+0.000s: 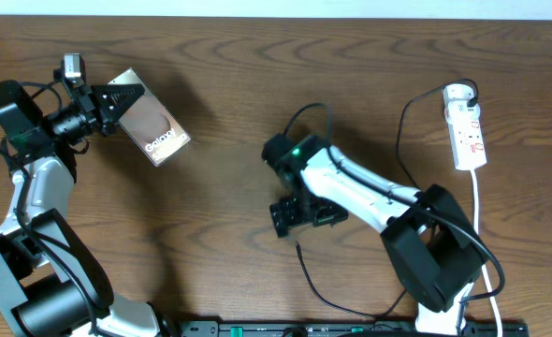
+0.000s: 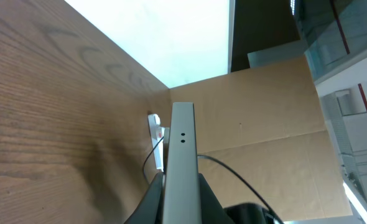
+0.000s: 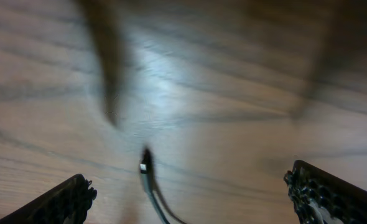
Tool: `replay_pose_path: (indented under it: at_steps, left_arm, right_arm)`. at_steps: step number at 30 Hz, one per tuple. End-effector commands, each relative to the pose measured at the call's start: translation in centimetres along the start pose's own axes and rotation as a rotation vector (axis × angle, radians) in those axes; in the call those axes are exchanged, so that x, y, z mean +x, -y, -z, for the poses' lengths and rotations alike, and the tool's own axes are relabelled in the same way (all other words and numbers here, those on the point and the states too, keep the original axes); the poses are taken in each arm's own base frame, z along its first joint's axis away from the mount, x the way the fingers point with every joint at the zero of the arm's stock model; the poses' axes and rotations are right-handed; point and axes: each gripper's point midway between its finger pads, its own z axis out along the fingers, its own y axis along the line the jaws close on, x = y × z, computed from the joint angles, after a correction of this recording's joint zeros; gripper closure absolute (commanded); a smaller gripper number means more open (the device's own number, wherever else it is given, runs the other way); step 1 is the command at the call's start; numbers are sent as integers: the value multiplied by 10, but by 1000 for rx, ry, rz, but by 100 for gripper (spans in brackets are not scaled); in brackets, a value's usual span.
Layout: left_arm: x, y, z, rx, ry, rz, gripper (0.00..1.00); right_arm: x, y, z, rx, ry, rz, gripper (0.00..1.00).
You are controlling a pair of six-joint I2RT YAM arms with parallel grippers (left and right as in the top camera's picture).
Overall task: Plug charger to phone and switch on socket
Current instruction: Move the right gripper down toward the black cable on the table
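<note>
overhead: your left gripper [image 1: 115,101] is clamped on one end of the phone [image 1: 154,133], lettering up, at the table's [image 1: 257,56] far left. the socket [image 1: 466,126] lies at the far right. the charger [image 1: 304,267] has its tip just beside your right gripper [image 1: 302,217].
left wrist: the phone [image 2: 182,155] shows edge-on, pinched between the fingers [image 2: 147,202], with the socket [image 2: 155,132] beyond it.
right wrist: your right gripper [image 3: 190,186] has its jaws wide apart and holds nothing. the charger tip [image 3: 145,168] lies on the wood between them, blurred.

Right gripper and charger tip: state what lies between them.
Nothing but bare table. In the right wrist view the charger tip lies on the wood below the open right gripper, with nothing in the way.
</note>
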Motion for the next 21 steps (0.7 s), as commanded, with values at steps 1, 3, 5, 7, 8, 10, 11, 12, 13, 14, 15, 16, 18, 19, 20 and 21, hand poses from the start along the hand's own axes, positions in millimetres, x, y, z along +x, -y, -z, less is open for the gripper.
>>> replay_pose_path:
  at_steps: [1,3,5,7,8,10,11,12,13,14,15,16,18,19,20,21]
  left_arm:
    - [1,4,2,17,-19,-23,93]
    - [1,4,2,17,-19,-24,93]
    - [1,4,2,17,-19,-27,93]
    - [1,4,2,17,-19,-27,93]
    - [1,4,2,17,-19,-27,93]
    - [1,4,2,17,-19,-27,93]
    - [1,4,2,17,-19,-27,93]
    - [1,4,2,17,-19,-27,93]
    - [1,4,2,17,-19,-27,93]
    - [1,4,2,17,-19,-27,93]
    - [1,4,2,17,-19,-27,93]
    - [1,4,2,17,-19,-27,93]
    - [1,4,2,17,-19,-26,93]
    - [1,4,2,17,-19,-27,93]
    - [1,4,2,17,-19,-27,93]
    - [1,4,2,17,-19,-27,93]
  right_arm:
    - [17,-9,-10,17,-22,0,1]
    - [23,-8,-18,27,-33,-8,1]
    - [28,-8,-29,29,-38,-21,1]
    - [32,-9,-35,13,-52,-21,1]
    - [34,-9,-38,5,-60,-25,1]
    - [37,-10,-42,-7,-69,-25,1]
    - [38,-10,-44,-9,-69,-24,1]
    - [38,-9,-46,-8,-69,-22,1]
    - [38,-9,-47,-9,-68,-22,2]
    - [38,-10,-48,-11,-65,-21,5]
    - [37,-10,-49,-14,-60,-19,12]
    - [36,-10,-50,-16,-56,-19,16]
    - [35,-11,-50,-19,-53,-18,37]
    - [35,-11,-50,-20,-50,-17,45]
    - [35,-11,-50,-20,-51,-17,52]
    - [35,-11,-50,-20,-51,-16,55]
